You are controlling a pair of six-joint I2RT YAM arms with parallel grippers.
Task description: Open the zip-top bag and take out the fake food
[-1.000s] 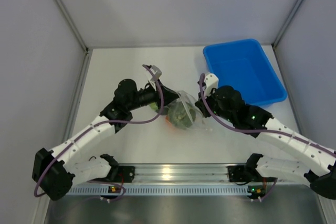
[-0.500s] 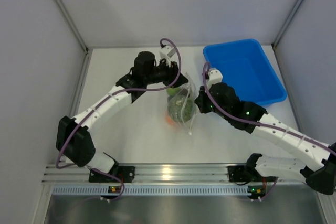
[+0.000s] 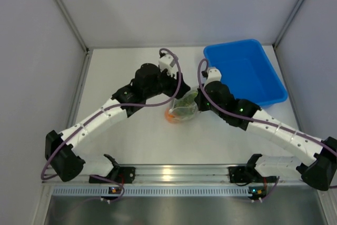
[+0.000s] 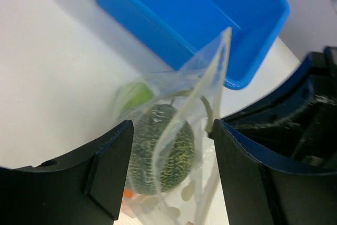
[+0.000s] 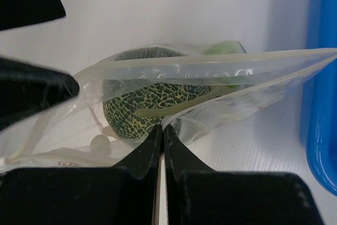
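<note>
A white tabletop (image 3: 131, 146) sits between plain grey walls. The right gripper (image 5: 162, 127) is pinched tight on the clear film of the zip-top bag (image 5: 226, 72), right at its fingertips. The left gripper (image 4: 171, 130) is spread wide, with the bag's raised lip standing between its fingers. Just past both sets of fingertips, inside the bag, sits the netted melon (image 5: 142, 101), with a green apple (image 4: 134, 94) behind it. Farther off is the blue bin (image 4: 210, 9).

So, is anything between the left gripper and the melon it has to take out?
Yes: the clear film of the zip-top bag. In the left wrist view its upright edge rises between the fingers of the open left gripper, and the melon sits behind that film. The right gripper is shut on the bag's film.
</note>
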